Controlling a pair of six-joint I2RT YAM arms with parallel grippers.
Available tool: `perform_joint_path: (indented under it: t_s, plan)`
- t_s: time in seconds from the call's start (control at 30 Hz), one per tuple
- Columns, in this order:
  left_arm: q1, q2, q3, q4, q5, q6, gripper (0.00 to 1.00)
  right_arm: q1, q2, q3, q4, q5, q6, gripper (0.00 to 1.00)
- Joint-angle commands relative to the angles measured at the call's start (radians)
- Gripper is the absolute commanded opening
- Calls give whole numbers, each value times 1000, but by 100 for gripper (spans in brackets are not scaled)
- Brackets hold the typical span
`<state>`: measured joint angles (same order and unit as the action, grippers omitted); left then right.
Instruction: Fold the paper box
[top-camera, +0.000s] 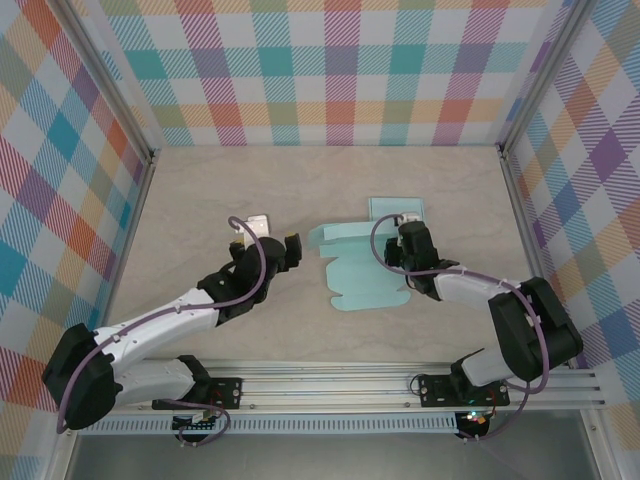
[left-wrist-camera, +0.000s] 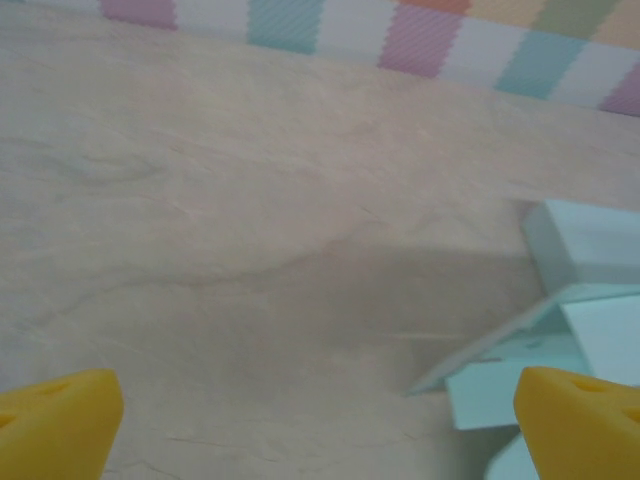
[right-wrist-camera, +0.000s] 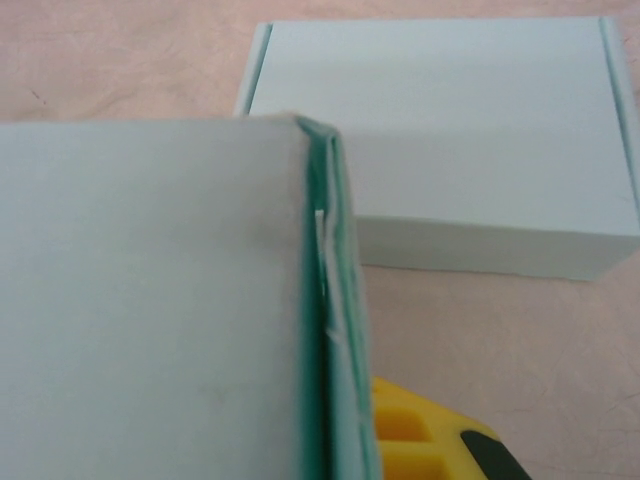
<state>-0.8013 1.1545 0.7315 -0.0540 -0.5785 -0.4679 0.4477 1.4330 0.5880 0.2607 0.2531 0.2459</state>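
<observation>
Paper box, partly folded, lies mid-table with one gripper closed on it and the other free.

Nearest us, the left gripper hangs just left of the box with its yellow fingertips spread wide and nothing between them; in its wrist view we see only bare table between the tips, and the pale blue sheet off to the right. The right gripper sits at the box's right edge, its fingers closed on a doubled-over wall of the card, which stands upright beside its yellow finger. Just beyond lies a second, closed box, and behind it rises the plaid wall.
</observation>
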Motion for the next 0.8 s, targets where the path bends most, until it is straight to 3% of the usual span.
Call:
perform_joint_path:
  t_s: [0.0, 0.27, 0.77]
  plan:
    - [10, 37, 54, 4, 179, -76, 100, 6, -28, -24, 28, -29, 8, 0]
    - [14, 176, 128, 5, 186, -102, 100, 6, -41, -53, 49, 14, 53, 0]
    - [12, 407, 217, 54, 193, -113, 100, 7, -60, -49, 61, -61, 88, 0]
